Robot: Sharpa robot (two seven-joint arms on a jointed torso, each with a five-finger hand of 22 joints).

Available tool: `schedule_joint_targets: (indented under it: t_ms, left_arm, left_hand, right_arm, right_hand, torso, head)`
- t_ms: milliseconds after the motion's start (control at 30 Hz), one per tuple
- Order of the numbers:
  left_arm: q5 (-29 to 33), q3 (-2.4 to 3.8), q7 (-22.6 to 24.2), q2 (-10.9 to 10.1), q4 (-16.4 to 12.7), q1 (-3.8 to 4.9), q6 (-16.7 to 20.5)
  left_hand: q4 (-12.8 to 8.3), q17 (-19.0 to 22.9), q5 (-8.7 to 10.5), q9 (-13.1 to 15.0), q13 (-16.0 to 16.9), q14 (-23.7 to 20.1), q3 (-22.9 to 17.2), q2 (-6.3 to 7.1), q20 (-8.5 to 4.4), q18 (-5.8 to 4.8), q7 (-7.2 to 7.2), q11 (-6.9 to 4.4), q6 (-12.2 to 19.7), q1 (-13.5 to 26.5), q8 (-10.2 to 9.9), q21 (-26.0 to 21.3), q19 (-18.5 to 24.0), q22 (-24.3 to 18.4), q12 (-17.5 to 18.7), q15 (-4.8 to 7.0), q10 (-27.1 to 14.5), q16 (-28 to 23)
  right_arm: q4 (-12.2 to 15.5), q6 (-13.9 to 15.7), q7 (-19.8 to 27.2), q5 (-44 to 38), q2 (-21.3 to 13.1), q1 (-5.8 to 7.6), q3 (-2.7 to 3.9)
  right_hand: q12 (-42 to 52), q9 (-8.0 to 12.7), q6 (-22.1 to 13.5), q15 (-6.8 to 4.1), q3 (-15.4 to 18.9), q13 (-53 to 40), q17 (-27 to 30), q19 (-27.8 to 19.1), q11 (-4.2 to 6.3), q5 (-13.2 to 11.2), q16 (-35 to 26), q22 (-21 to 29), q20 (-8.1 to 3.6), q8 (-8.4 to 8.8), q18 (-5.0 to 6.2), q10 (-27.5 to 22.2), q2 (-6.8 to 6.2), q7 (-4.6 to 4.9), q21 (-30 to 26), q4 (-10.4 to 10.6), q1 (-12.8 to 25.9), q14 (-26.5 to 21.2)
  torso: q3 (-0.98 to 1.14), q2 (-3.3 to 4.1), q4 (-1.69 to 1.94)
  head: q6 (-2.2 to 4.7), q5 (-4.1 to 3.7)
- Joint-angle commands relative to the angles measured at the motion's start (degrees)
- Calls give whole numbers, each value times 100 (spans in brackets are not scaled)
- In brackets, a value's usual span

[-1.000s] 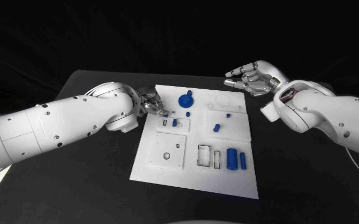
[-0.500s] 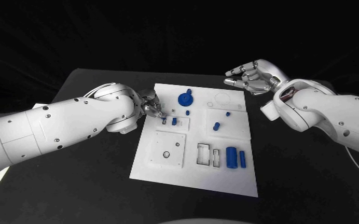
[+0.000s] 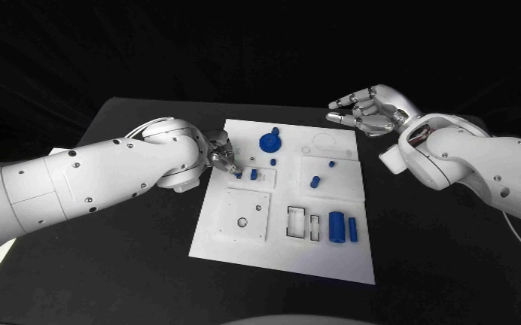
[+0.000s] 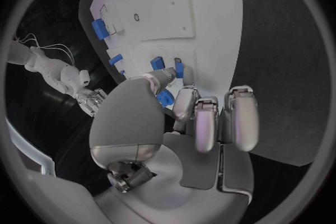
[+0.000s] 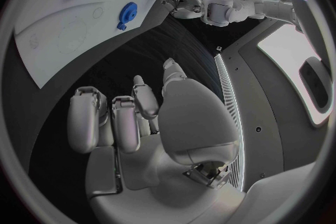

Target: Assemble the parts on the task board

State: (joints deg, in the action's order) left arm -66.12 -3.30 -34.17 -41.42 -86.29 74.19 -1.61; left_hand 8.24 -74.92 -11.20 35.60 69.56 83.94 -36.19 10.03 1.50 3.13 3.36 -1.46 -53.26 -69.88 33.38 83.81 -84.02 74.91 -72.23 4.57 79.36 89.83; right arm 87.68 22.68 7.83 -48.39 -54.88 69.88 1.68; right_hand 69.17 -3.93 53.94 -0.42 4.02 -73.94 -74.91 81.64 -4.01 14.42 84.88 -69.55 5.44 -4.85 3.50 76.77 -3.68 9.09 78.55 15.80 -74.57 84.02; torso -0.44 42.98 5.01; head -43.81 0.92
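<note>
Nearest the robot, two blue blocks (image 3: 343,229) lie flat at the white board (image 3: 326,265)'s near right corner beside rectangular slots, seemingly kept for later fitting; further on, the left hand (image 3: 221,155) is lowered to the board's left edge, its fingertips (image 4: 170,74) narrowed around a small blue peg (image 3: 238,175), apparently to seat it; whether it is truly gripped cannot be told; farthest, the right hand (image 3: 371,113) is held off the board, loosely curled and holding nothing.
</note>
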Motion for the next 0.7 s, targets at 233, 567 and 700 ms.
schedule_joint_targets:
  t_ms: [233,567,700]
  left_arm:
    - [-81,-11,-93,44,16,-10,-311]
    - [-64,-12,-80,45,2,-11,-366]
    - [-59,-12,-68,49,-1,-11,-331]
  left_hand:
    - [-610,-1508,-40,7,17,606,-634,-6,-27,-98,-68,-11,-118,-55,19,28,-239,586,-34,15,53,17]
    - [-645,-1508,-244,-13,59,606,-718,77,-36,-105,-87,-28,-186,-3,30,49,-252,621,-67,25,95,17]
    - [-663,-1508,-380,-21,78,606,-760,119,-40,-109,-94,-35,-214,28,37,59,-258,638,-82,31,115,17]
  right_arm:
    - [3,-61,21,-18,11,-6,1]
    - [-4,-70,19,-18,11,-7,1]
    - [-5,-71,18,-18,13,-7,1]
  right_hand:
    - [-15,-7,30,-19,33,3,-774,-8,10,23,-40,8,-23,-39,72,-22,38,-23,-23,1,-3,416]
    - [-15,-7,30,-19,33,3,-774,-8,10,23,-40,8,-23,-39,72,-22,38,-23,-23,1,-3,416]
    - [-15,-7,30,-19,33,3,-774,-8,10,23,-40,8,-23,-39,72,-22,38,-23,-23,1,-3,416]
  torso:
    - [2,-1,1]
    - [2,0,0]
    - [2,0,1]
  head:
    - [-8,-2]
    - [-29,-1]
    - [-18,12]
